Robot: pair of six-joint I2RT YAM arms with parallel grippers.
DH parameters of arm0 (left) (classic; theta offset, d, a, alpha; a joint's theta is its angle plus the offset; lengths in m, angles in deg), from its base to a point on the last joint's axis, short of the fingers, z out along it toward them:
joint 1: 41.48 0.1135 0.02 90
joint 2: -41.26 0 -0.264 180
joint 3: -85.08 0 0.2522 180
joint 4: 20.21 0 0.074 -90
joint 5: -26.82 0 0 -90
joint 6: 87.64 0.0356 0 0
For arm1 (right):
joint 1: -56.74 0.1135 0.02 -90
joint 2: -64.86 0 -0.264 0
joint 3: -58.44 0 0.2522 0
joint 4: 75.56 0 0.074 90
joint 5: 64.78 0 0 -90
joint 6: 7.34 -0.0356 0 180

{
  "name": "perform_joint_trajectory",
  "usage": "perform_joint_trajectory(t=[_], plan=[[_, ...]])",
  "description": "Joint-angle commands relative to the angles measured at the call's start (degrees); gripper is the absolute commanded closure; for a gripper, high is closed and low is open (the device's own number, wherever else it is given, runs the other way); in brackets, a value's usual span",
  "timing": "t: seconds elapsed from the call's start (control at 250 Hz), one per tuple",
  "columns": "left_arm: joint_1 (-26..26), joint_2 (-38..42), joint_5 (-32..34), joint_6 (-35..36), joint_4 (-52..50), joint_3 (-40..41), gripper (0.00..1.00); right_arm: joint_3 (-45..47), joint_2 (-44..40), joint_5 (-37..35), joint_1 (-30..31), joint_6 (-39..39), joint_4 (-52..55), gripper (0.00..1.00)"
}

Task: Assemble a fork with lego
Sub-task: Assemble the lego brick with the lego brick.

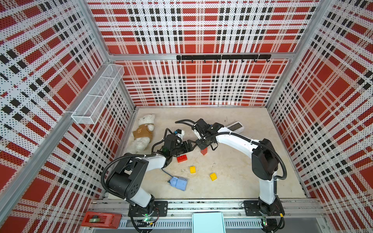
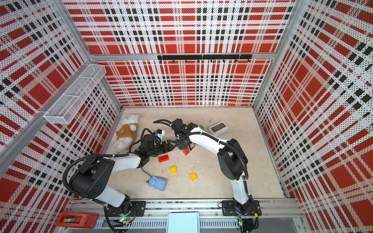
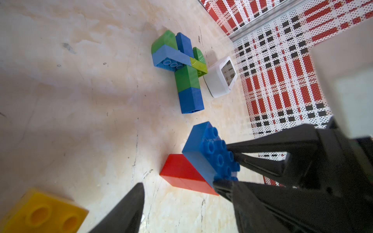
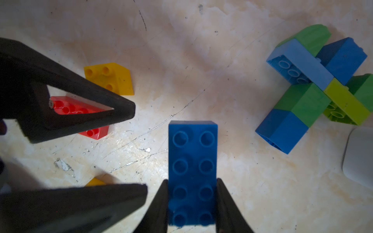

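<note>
Fork, we judge half-built: 1 joined cluster. Right gripper clamps blue brick; left gripper apart, empty. 2 yellow bricks loose.

Red plaid perforated walls, scuffed beige floor, white mesh basket, black hook rail

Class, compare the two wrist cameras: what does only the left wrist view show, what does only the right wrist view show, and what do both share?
Only the left wrist view shows the tall red brick beneath the blue brick, the plaid wall, and the screen of the white gadget. Only the right wrist view shows the flat red brick, partly hidden by the open left gripper. Both share the blue brick clamped in the right gripper, the green-and-blue cross of bricks and the white gadget's body.
</note>
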Motion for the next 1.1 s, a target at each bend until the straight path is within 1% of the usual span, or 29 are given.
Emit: perform_joint_trajectory(t=[0.0, 0.092, 0.192, 0.264, 0.388, 0.484, 0.608, 0.796, 0.888, 1.096], plan=[[0.2, 1.4, 0.4, 0.8, -0.7, 0.4, 0.28, 6.1, 7.2, 7.8, -0.8, 0.5, 11.1, 1.0], [0.3, 1.5, 0.4, 0.7, -0.8, 0.3, 0.29, 4.8, 8.6, 7.7, -1.3, -2.9, 14.6, 1.0], [0.3, 1.5, 0.5, 0.8, -1.0, 0.1, 0.28, 4.8, 8.9, 7.0, -1.2, -6.6, 16.1, 1.0], [0.2, 1.5, 0.4, 0.8, -1.0, 0.1, 0.28, 4.5, 9.0, 6.2, -0.8, -7.2, 16.6, 1.0], [0.3, 1.3, 0.3, 0.8, -1.1, -0.3, 0.28, 4.1, 9.0, 4.7, 0.9, -1.7, 15.6, 1.0], [0.3, 1.4, 0.2, 1.0, -1.3, -0.4, 0.29, 4.3, 9.1, 4.0, 1.7, 4.2, 14.3, 1.0], [0.3, 1.7, 0.3, 1.1, -1.5, -0.5, 0.28, 4.4, 9.4, 6.3, 1.7, 10.7, 13.6, 1.0], [0.3, 2.1, 0.6, 1.2, -1.6, -0.3, 0.28, 4.2, 8.8, 7.4, 0.7, 15.1, 12.8, 1.0], [0.3, 2.6, 0.6, 1.4, -1.9, -0.1, 0.28, 4.5, 7.4, 6.9, -0.3, 13.7, 11.7, 1.0], [-0.5, 4.1, 1.2, 3.7, -4.0, 0.1, 0.29, 6.2, 3.4, 8.4, -3.2, 6.1, 7.3, 1.0]])
